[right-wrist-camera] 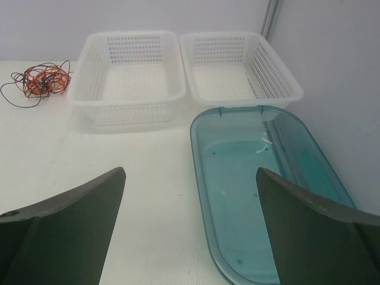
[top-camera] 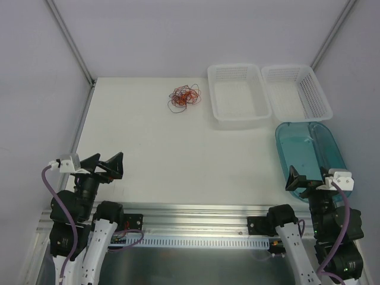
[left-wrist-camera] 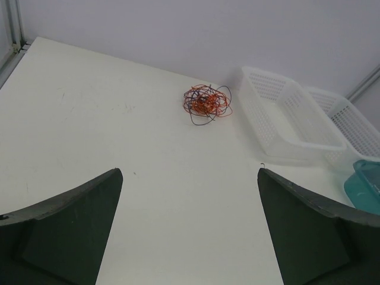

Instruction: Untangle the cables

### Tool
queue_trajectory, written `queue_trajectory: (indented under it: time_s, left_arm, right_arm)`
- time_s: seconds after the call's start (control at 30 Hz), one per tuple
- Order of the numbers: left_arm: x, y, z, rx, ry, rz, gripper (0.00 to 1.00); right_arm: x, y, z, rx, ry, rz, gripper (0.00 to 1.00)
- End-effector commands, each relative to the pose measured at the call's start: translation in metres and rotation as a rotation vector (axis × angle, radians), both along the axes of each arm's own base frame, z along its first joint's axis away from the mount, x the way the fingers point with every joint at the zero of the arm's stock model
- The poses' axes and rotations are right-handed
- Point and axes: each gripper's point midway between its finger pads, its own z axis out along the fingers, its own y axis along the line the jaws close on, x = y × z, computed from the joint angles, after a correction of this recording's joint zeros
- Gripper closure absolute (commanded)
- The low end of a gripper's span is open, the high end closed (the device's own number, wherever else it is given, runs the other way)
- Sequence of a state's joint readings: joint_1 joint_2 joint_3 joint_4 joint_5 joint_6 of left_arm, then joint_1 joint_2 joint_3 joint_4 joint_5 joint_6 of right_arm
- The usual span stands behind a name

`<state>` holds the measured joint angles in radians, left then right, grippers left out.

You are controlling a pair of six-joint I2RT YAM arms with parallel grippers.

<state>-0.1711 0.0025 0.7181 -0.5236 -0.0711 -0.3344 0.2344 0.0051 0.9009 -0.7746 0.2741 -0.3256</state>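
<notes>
While the left gripper [top-camera: 104,166] and right gripper [top-camera: 309,180] are standing spread and empty, the cables [top-camera: 184,98] are lying bunched near a white basket [top-camera: 237,122], well apart from both. The step is calling for pinching one outer loop, not the core.

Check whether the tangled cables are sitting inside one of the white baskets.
No, the cables lie on the table beside the left white basket, outside it.
</notes>
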Motion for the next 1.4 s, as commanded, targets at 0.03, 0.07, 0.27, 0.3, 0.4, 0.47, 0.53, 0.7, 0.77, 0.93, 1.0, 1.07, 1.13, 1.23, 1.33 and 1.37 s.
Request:
queue_trajectory:
  time_s: [0.03, 0.07, 0.27, 0.3, 0.4, 0.47, 0.53, 0.7, 0.77, 0.93, 1.0, 1.07, 1.13, 1.23, 1.33, 1.37]
  left_arm:
    - [-0.018, -0.005, 0.014, -0.037, -0.097, -0.045, 0.01]
    - [-0.015, -0.008, 0.009, -0.041, -0.081, -0.055, 0.01]
    - [0.002, -0.022, -0.011, -0.083, 0.03, -0.108, 0.01]
    - [0.009, -0.026, -0.017, -0.085, 0.072, -0.122, 0.01]
    - [0.031, -0.042, -0.043, -0.094, 0.248, -0.174, 0.01]
    - [0.038, -0.052, -0.05, -0.118, 0.319, -0.214, 0.01]
    - [0.053, -0.057, -0.066, -0.132, 0.43, -0.207, 0.01]
    - [0.092, -0.074, -0.101, -0.199, 0.665, -0.209, 0.01]
    - [0.113, -0.084, -0.091, -0.237, 0.653, -0.239, 0.01]
    - [0.18, -0.099, -0.1, -0.3, 0.68, -0.202, 0.01]
    - [0.21, -0.104, -0.118, -0.299, 0.718, -0.166, 0.01]
    - [0.243, -0.11, -0.11, -0.341, 0.698, -0.137, 0.01]
    - [0.283, -0.123, -0.119, -0.357, 0.735, -0.135, 0.01]
    - [0.335, -0.142, -0.13, -0.386, 0.76, -0.141, 0.01]
    - [0.379, -0.15, -0.146, -0.392, 0.753, -0.087, 0.01]
    - [0.39, -0.153, -0.149, -0.378, 0.742, -0.076, 0.01]
  right_arm:
    - [-0.036, 0.0, 0.017, 0.044, -0.203, 0.053, 0.03]
    - [-0.036, 0.004, 0.016, 0.045, -0.199, 0.075, 0.03]
    - [-0.016, 0.02, -0.004, 0.127, -0.105, 0.115, 0.03]
    - [-0.012, 0.023, -0.008, 0.135, -0.075, 0.125, 0.03]
    - [0.004, 0.036, -0.026, 0.142, 0.057, 0.162, 0.03]
    - [0.012, 0.042, -0.03, 0.134, 0.114, 0.182, 0.03]
    - [0.017, 0.048, -0.032, 0.15, 0.159, 0.195, 0.03]
    - [0.031, 0.062, -0.048, 0.2, 0.244, 0.228, 0.03]
    - [0.036, 0.067, -0.057, 0.215, 0.286, 0.238, 0.03]
    - [0.038, 0.085, -0.067, 0.248, 0.371, 0.314, 0.03]
    - [0.039, 0.087, -0.07, 0.265, 0.384, 0.312, 0.03]
    - [0.039, 0.089, -0.071, 0.285, 0.382, 0.321, 0.03]
    - [0.038, 0.094, -0.073, 0.3, 0.388, 0.344, 0.03]
    - [0.038, 0.1, -0.075, 0.306, 0.392, 0.374, 0.03]
    - [0.037, 0.1, -0.081, 0.304, 0.406, 0.374, 0.03]
    - [0.036, 0.099, -0.081, 0.303, 0.407, 0.37, 0.03]
